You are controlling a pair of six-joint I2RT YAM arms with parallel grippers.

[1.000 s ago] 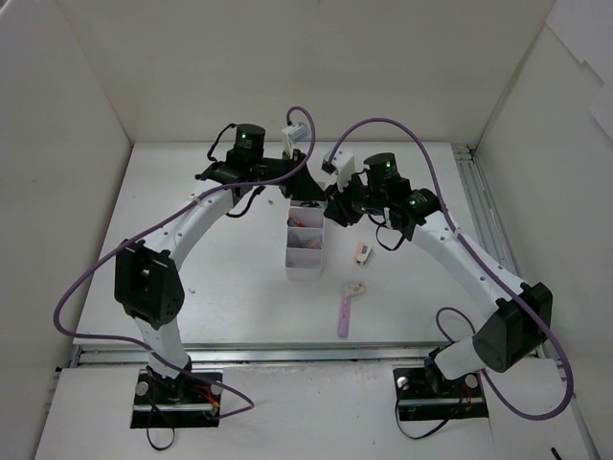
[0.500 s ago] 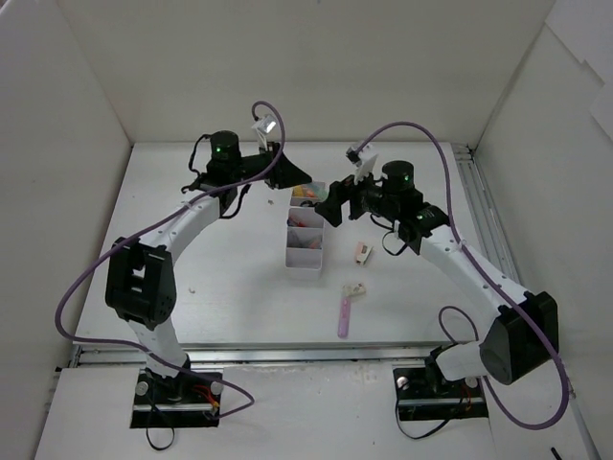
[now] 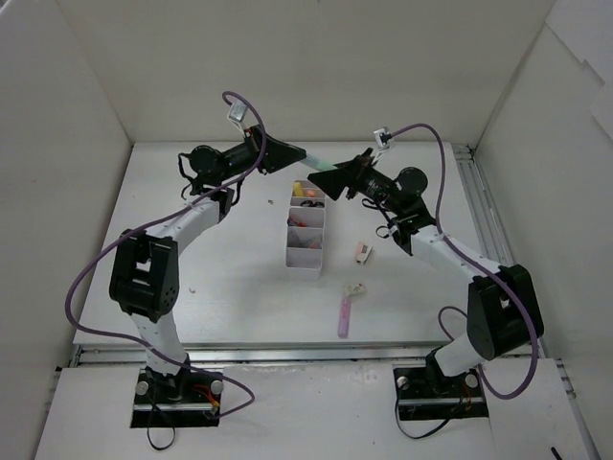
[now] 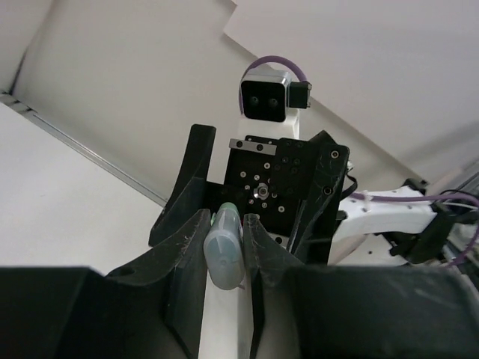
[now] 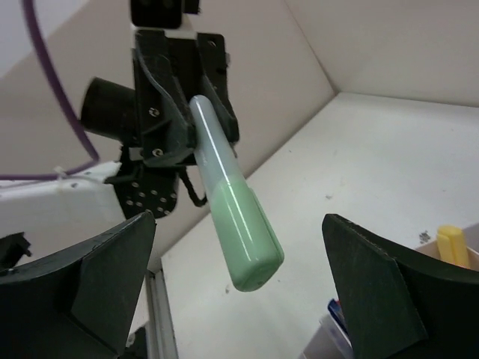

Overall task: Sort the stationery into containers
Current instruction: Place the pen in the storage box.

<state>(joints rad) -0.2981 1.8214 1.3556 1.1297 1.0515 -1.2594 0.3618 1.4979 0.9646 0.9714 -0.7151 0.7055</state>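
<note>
Left fingers [image 4: 187,277] clamped on green highlighter [image 5: 232,217], right fingers [image 5: 97,284] wide around its end, whole tray [image 3: 305,269] only in top view

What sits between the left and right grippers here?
The green highlighter: the left gripper is shut on one end, and its free end points between the open right gripper's fingers. Clearest in the right wrist view.
</note>
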